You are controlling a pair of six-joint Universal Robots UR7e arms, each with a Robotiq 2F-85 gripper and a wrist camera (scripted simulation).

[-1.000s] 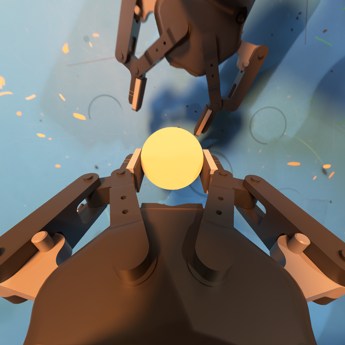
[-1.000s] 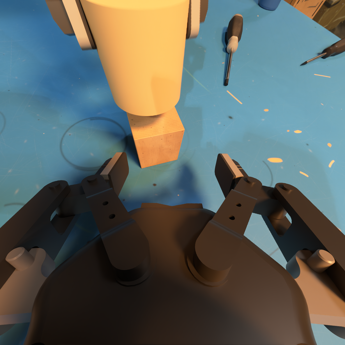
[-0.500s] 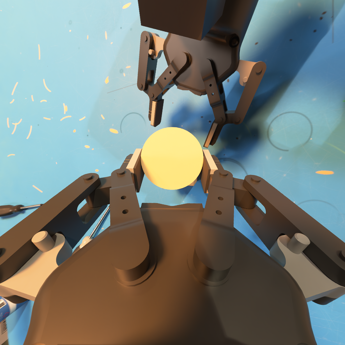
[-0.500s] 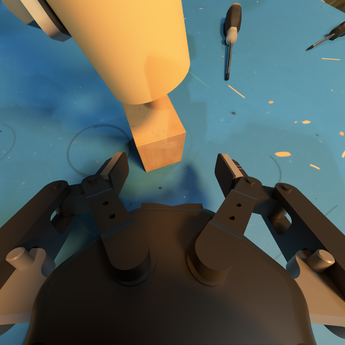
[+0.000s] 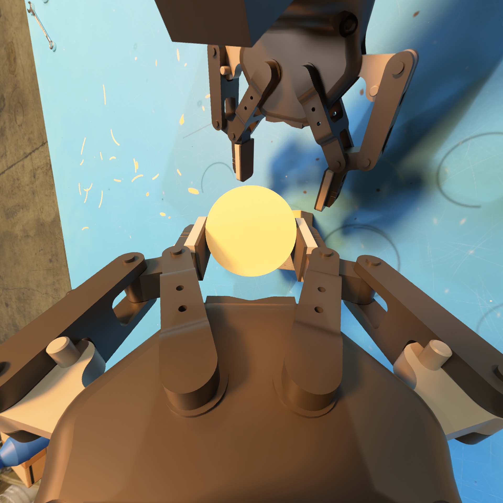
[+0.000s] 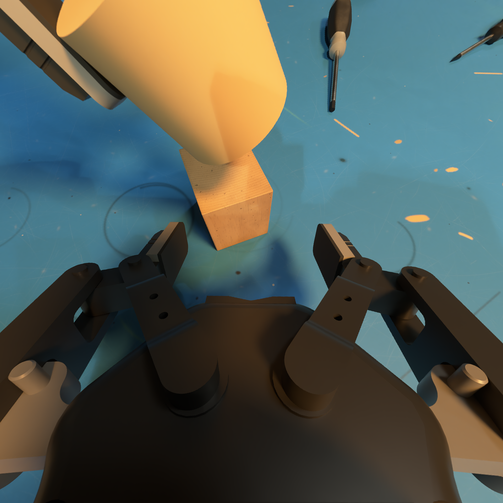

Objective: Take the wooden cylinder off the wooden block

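Between the left claw's (image 5: pixel 250 239) pads, the wooden cylinder (image 6: pixel 185 79) is clamped and tilted, its lower end over the wooden block (image 6: pixel 234 201); contact between them cannot be determined. The block stands on the blue bench (image 6: pixel 381 190). The right claw (image 6: pixel 250 242) hangs just beside the block, fingers spread, empty. A screwdriver (image 6: pixel 336 51) lies well apart.

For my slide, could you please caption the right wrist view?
Open right gripper faces square wooden block; left gripper's pale wooden cylinder tilts above it.
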